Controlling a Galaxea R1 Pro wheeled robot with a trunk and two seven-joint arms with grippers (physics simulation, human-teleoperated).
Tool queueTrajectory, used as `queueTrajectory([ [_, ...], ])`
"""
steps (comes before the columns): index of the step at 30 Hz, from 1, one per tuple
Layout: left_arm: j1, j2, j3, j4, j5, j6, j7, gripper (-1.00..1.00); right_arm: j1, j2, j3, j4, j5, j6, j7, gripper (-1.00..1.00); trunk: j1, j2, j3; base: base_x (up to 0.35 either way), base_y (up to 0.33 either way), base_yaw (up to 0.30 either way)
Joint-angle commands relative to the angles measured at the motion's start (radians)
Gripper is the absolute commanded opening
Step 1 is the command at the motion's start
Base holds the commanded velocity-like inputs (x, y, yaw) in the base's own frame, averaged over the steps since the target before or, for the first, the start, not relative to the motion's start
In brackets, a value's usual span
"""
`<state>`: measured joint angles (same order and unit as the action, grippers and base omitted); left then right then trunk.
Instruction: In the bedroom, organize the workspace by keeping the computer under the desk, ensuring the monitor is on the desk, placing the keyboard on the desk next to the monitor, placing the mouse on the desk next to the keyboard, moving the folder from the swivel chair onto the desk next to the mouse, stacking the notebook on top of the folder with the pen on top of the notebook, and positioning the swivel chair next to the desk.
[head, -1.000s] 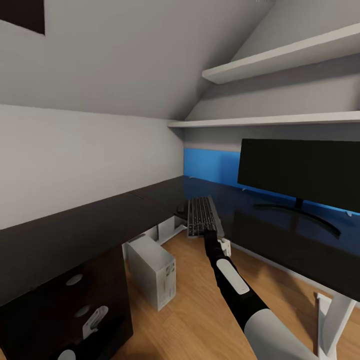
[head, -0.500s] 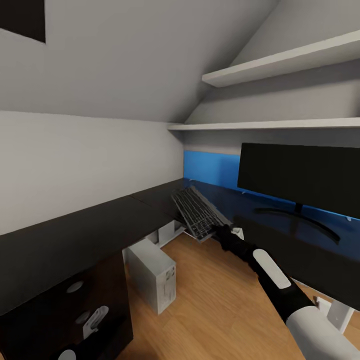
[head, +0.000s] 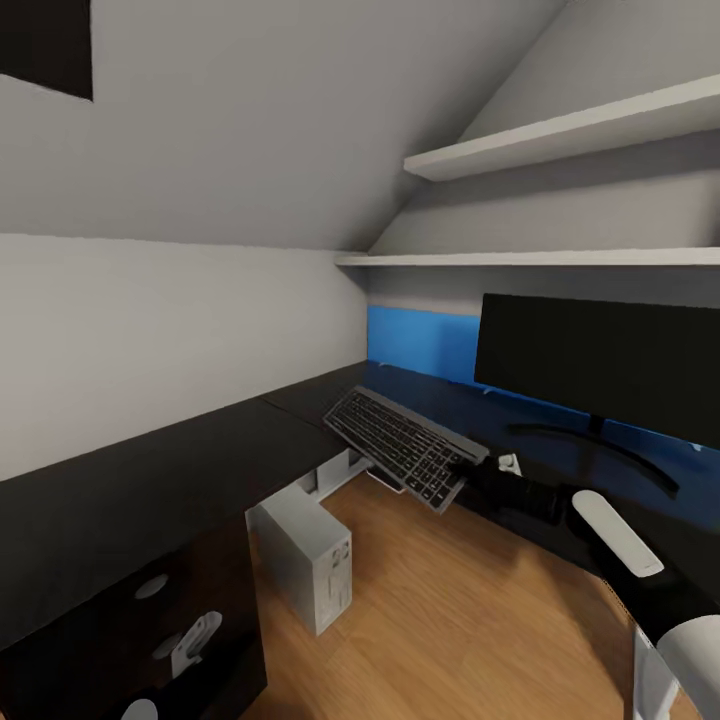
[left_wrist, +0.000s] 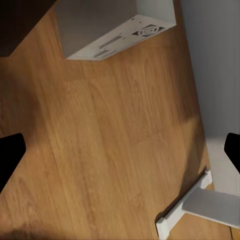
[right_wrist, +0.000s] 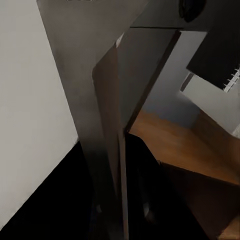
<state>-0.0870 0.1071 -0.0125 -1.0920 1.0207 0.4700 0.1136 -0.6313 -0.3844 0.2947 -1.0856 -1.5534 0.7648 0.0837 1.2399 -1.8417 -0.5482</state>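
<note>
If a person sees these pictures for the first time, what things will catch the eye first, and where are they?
First is the keyboard, tilted above the inner corner of the black desk, held at one end by the right gripper. Behind it, the big black monitor stands on the desk before the blue back panel. Below, the pale computer stands on the wooden floor under the desk's edge.

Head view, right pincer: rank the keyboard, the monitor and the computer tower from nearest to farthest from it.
1. Keyboard: held tilted in the right pincer at the desk's front edge.
2. Monitor: just behind the pincer, standing on the desk.
3. Computer tower: on the floor under the desk.
</note>
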Motion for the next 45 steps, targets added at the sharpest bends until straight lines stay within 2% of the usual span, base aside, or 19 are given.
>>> queueTrajectory([
  [1, 0.0, 0.0, -0.001, -0.002, 0.01, 0.002, 0.009, 1.0, -0.001, -0.009, 0.002, -0.006, 0.01, 0.015, 0.017, -1.0, -0.004, 0.007, 0.002, 0.0, 0.0, 0.0],
  [3, 0.0, 0.001, -0.001, -0.002, 0.01, 0.002, 0.009, 1.0, 0.0, -0.024, 0.0, -0.027, 0.01, 0.056, 0.032, -1.0, -0.012, 0.021, 0.008, 0.0, 0.0, 0.0],
  [4, 0.0, 0.001, -0.001, -0.002, 0.011, 0.003, 0.009, 1.0, 0.0, -0.033, -0.005, -0.046, 0.009, 0.101, 0.04, -1.0, -0.016, 0.028, 0.011, 0.0, 0.0, 0.0],
  [7, 0.0, 0.001, -0.001, -0.002, 0.012, 0.004, 0.009, 1.0, 0.0, -0.041, -0.01, -0.054, 0.008, 0.151, 0.043, -1.0, -0.027, 0.049, 0.021, 0.0, 0.0, 0.0],
  [8, -0.002, 0.0, -0.001, -0.002, 0.016, 0.006, 0.008, 1.0, -0.003, -0.062, -0.031, -0.056, 0.011, 0.278, 0.038, -1.0, -0.031, 0.056, 0.024, 0.0, 0.0, 0.0],
  [11, -0.002, -0.001, -0.001, -0.002, 0.016, 0.008, 0.008, 1.0, -0.003, -0.071, -0.033, -0.051, 0.011, 0.282, 0.038, -1.0, -0.042, 0.077, 0.033, 0.0, 0.0, 0.0],
  [12, -0.002, -0.003, -0.001, -0.002, 0.016, 0.011, 0.007, 1.0, -0.004, -0.11, -0.035, -0.041, 0.001, 0.282, 0.043, -1.0, -0.046, 0.084, 0.036, 0.0, 0.0, -0.019],
  [17, -0.003, -0.004, -0.002, -0.002, 0.016, 0.018, 0.005, 1.0, -0.004, -0.142, -0.034, -0.038, -0.005, 0.282, 0.049, -1.0, -0.065, 0.119, 0.051, 0.0, 0.0, -0.156],
  [19, -0.003, -0.004, -0.003, -0.002, 0.016, 0.02, 0.004, 1.0, -0.004, -0.145, -0.033, -0.037, -0.006, 0.282, 0.052, -1.0, -0.073, 0.133, 0.058, 0.0, 0.0, -0.236],
  [20, -0.008, -0.004, -0.004, -0.001, 0.015, 0.028, 0.002, 1.0, -0.004, -0.147, -0.022, -0.037, 0.003, 0.282, 0.158, -1.0, -0.073, 0.133, 0.058, 0.0, 0.0, -0.039],
  [23, -0.009, -0.005, -0.005, -0.001, 0.015, 0.042, -0.001, 1.0, -0.004, -0.148, -0.018, -0.037, 0.005, 0.282, 0.192, -1.0, -0.073, 0.133, 0.058, 0.0, 0.0, -0.035],
  [24, -0.009, -0.005, -0.007, 0.0, 0.014, 0.053, -0.02, 1.0, -0.004, -0.148, -0.016, -0.037, 0.007, 0.282, 0.208, -1.0, -0.073, 0.133, 0.058, 0.0, 0.0, -0.145],
  [28, -0.01, -0.004, -0.009, 0.001, 0.008, 0.055, -0.061, 1.0, -0.004, -0.151, -0.015, -0.042, 0.004, 0.282, 0.215, -1.0, -0.073, 0.133, 0.058, 0.0, -0.026, -0.077],
  [32, -0.01, -0.003, -0.01, 0.002, 0.005, 0.056, -0.082, 1.0, -0.004, -0.165, -0.013, -0.042, -0.002, 0.282, 0.221, -1.0, -0.073, 0.133, 0.058, 0.0, -0.184, -0.021],
  [36, -0.01, -0.003, -0.011, 0.003, 0.004, 0.056, -0.087, 1.0, -0.004, -0.168, -0.011, -0.041, -0.004, 0.282, 0.227, -1.0, -0.073, 0.133, 0.058, 0.0, -0.274, -0.008],
  [39, -0.01, -0.002, -0.03, 0.003, 0.004, 0.056, -0.088, 1.0, -0.004, -0.167, -0.007, -0.039, -0.005, 0.282, 0.229, -1.0, -0.073, 0.133, 0.058, 0.0, -0.326, -0.091],
  [45, -0.01, 0.0, -0.042, 0.003, 0.005, 0.056, -0.089, 1.0, -0.003, -0.171, 0.022, -0.034, -0.005, 0.282, 0.236, -1.0, -0.073, 0.133, 0.058, 0.0, -0.304, -0.031],
])
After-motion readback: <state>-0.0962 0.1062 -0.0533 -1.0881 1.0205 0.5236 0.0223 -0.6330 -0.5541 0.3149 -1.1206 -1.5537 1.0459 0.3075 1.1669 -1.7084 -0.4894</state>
